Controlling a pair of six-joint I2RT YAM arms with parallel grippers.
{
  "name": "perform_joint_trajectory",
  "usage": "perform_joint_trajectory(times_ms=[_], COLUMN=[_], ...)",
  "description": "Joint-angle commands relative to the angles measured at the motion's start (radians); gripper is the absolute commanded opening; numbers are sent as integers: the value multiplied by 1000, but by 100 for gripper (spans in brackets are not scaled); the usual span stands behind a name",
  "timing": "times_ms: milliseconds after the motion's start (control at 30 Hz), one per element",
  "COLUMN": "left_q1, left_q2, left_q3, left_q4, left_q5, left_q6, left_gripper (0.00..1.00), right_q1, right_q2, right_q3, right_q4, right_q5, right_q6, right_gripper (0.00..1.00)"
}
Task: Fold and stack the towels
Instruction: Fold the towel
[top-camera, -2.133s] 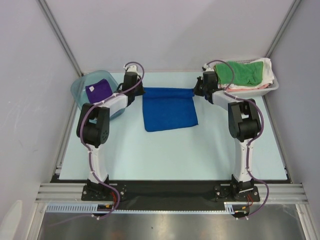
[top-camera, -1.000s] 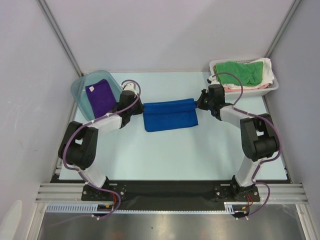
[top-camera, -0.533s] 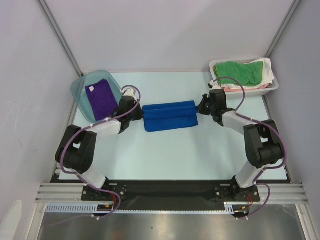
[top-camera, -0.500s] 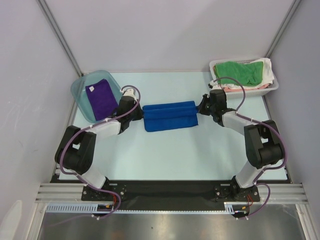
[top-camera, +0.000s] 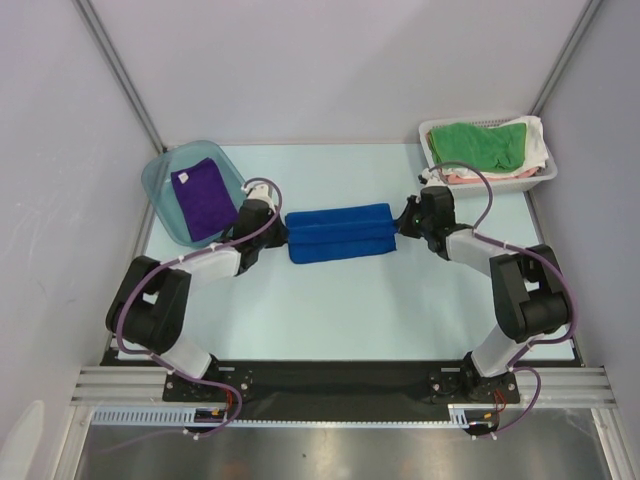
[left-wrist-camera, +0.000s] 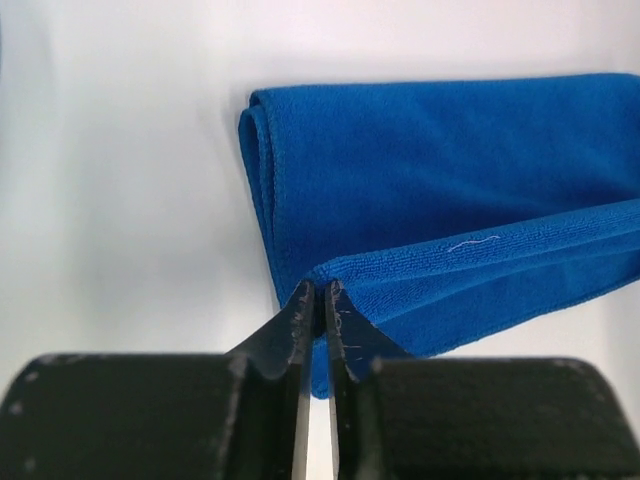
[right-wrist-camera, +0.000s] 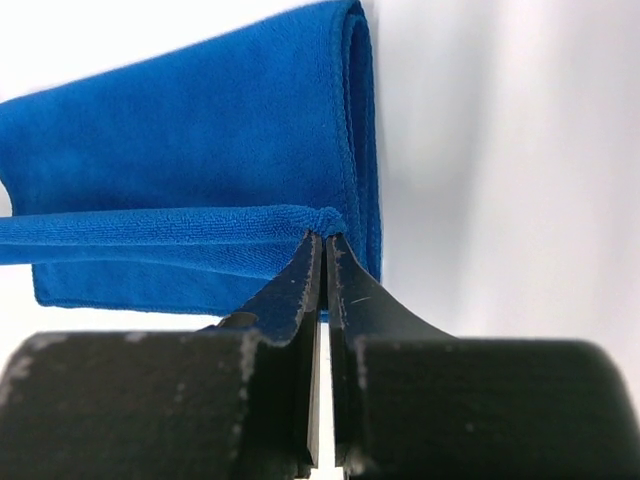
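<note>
L gripper (left-wrist-camera: 319, 298), R gripper (right-wrist-camera: 325, 245) on blue towel (top-camera: 340, 232) ends; bin (top-camera: 158, 190), basket (top-camera: 548, 172) aside.

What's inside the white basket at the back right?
A green towel lies on top; a white cloth and something pinkish peek out beneath. Anything lower is covered.

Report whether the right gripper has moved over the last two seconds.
Yes. The right gripper has come toward the near side, away from the white basket, drawing the blue towel's far corner with it.

Blue towel (top-camera: 340, 232), dk purple towel (top-camera: 203, 192) (green towel (top-camera: 480, 143))
</note>
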Motion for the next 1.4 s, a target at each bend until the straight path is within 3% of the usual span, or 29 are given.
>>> perform_joint_trajectory(times_ms=[0, 33, 133, 233, 467, 700, 967, 1367], left_q1=[-8, -13, -16, -16, -16, -16, -17, -31], left_q2=[-13, -14, -36, -82, -143, 25, 200, 246], left_q3=[-24, -27, -50, -76, -67, 117, 335, 280], left_q4=[45, 47, 51, 58, 16, -83, -188, -206], left_q5=[16, 19, 27, 38, 25, -12, -10, 85], left_q6=[-16, -17, -23, -28, -43, -19, 32, 44], left_gripper=[14, 16, 28, 30, 34, 35, 33, 27], right_q1=[3, 1, 1, -6, -10, 6, 29, 33], right_q2=[-22, -25, -54, -88, -90, 37, 168, 211], right_q3=[-15, -26, -48, -38, 24, 159, 304, 296], right_q4=[45, 47, 33, -10, -96, -124, -183, -228], right_q5=[6, -3, -3, 0, 17, 40, 73, 50], right_q6=[8, 11, 12, 17, 25, 23, 25, 17], right_gripper=[7, 22, 45, 52, 54, 53, 42, 34])
